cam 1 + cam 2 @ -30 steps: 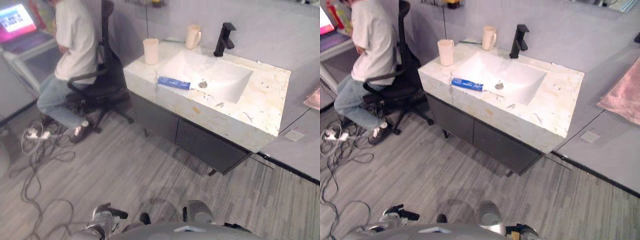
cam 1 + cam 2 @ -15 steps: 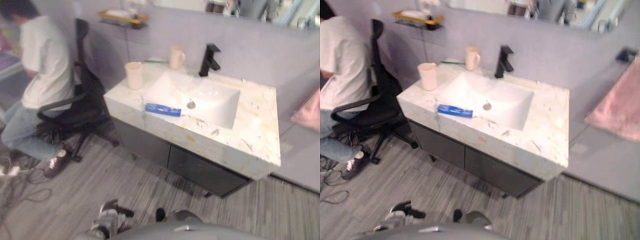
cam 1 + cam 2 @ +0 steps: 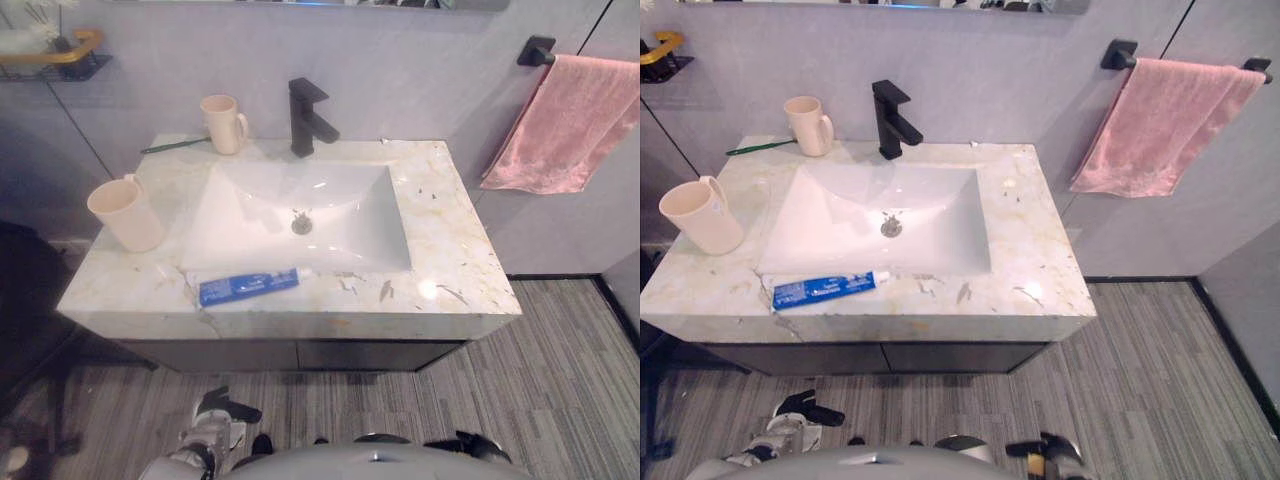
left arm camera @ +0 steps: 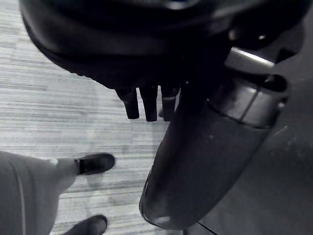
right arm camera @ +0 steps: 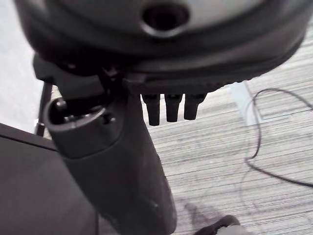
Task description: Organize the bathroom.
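A blue toothpaste tube lies flat on the marble countertop, in front of the white sink basin. A cream cup stands at the counter's left side. A second cream mug stands at the back, left of the black faucet, and a green toothbrush lies beside it. My left hand hangs low in front of the cabinet, its fingers straight and holding nothing. My right hand also hangs low, with straight empty fingers.
A pink towel hangs on a black bar on the wall to the right. A yellow-edged wall shelf sits at the upper left. A dark office chair stands on the striped floor left of the dark vanity cabinet.
The camera has swung round to face the vanity straight on; the seated person has left the picture. The things on the counter have not moved. Both hands still hang low.
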### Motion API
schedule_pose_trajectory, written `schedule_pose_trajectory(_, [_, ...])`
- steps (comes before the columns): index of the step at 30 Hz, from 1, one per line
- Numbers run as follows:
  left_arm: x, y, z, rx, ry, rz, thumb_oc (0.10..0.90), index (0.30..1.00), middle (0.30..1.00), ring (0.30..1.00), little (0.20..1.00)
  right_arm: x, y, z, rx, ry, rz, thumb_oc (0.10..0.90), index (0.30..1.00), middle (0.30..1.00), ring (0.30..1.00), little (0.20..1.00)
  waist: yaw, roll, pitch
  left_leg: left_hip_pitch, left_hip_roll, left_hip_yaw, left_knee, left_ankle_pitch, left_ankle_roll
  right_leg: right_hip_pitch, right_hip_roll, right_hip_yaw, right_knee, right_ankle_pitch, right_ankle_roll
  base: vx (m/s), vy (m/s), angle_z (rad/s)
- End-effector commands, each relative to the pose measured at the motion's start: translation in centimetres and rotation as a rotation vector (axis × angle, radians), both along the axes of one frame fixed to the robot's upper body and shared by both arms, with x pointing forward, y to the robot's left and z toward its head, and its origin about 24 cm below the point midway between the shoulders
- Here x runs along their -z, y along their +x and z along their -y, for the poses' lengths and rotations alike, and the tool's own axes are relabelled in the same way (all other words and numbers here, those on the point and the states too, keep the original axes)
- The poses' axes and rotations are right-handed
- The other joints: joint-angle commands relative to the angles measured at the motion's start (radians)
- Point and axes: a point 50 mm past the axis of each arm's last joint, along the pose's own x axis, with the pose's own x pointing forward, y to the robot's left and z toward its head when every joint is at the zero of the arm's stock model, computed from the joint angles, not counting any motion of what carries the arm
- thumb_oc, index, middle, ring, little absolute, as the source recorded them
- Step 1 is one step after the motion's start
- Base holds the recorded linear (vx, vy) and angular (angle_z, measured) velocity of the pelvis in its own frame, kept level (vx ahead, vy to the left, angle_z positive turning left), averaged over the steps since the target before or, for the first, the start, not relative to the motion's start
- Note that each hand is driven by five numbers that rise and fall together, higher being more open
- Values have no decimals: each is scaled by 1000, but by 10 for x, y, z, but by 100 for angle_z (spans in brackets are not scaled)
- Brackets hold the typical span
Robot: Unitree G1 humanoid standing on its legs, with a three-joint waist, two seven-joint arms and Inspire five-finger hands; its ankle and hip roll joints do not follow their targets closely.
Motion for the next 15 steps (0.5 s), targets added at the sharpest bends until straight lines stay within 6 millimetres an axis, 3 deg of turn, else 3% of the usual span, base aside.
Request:
schedule_pose_trajectory(1, [-7, 13, -13, -31, 38, 52, 800, 900, 900, 900, 900, 1, 3, -6, -48, -2, 12, 800, 900, 900, 900, 900, 9, 2, -34, 53, -42, 39, 9, -117, 41, -209, -197, -70, -10, 144, 119, -31, 136, -52])
schedule_pose_trajectory(6, [-6, 7, -18, -33, 51, 33, 800, 900, 900, 900, 900, 2, 4, -10, -64, 3, 17, 800, 900, 900, 900, 900, 14, -7, -35, 58, -55, 98, -1, -134, 50, -234, -231, -136, -27, 182, 145, -50, 62, -45])
schedule_pose_trajectory(7, [-6, 3, -24, -47, 65, 23, 800, 900, 900, 900, 900, 2, 7, -12, -83, 9, 17, 800, 900, 900, 900, 900, 28, -11, -33, 60, -54, 136, -1, -134, 53, -241, -238, -191, -10, 177, 149, -82, -20, -34])
schedule_pose_trajectory(8, [-6, 2, -25, -51, 68, 22, 800, 900, 900, 900, 900, 2, 8, -13, -88, 10, 17, 800, 900, 900, 900, 900, 33, -11, -32, 60, -53, 145, -1, -134, 54, -243, -238, -202, -3, 172, 149, -166, -47, -51])
schedule_pose_trajectory(11, [-7, -2, -34, -84, 87, 13, 800, 900, 900, 900, 900, 1, 15, -15, -102, 23, 28, 800, 900, 900, 900, 900, 71, 1, -31, 40, -33, 194, -1, -106, 65, -217, -214, -243, 92, 80, 122, -167, -70, -86])
schedule_pose_trajectory(15, [-4, -10, -32, -124, 85, 1, 800, 900, 900, 900, 900, 2, 14, -18, -116, 27, 28, 800, 900, 900, 900, 900, 107, -11, -48, 8, -31, 216, 17, -89, 53, -134, -198, -254, 3, 67, 101, -45, -123, -21])
